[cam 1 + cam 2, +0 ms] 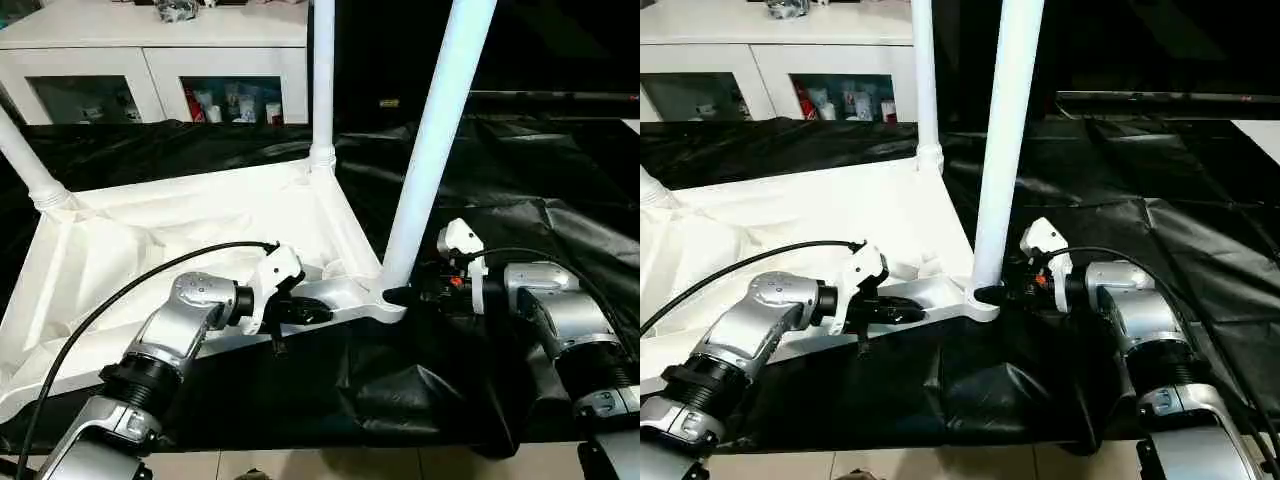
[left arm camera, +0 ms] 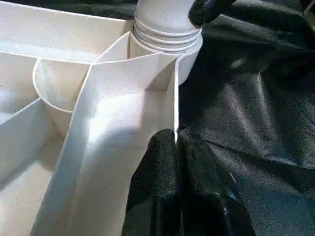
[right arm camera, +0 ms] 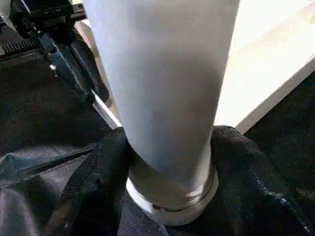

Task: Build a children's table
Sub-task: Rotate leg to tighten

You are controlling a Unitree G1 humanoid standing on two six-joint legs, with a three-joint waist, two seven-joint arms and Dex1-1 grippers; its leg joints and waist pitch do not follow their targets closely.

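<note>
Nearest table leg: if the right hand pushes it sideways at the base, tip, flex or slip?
Probably won't tip: the leg stands seated in the corner socket of the upturned tabletop, whose rim the left hand pinches. Its long tube may flex slightly. The smooth round plastic could slip between the right hand fingers.

The surface (image 1: 560, 190) is covered by a wrinkled black sheet (image 1: 420, 380); directly on it the children's table (image 1: 150, 250) is laid upside down, legs pointing up
</note>
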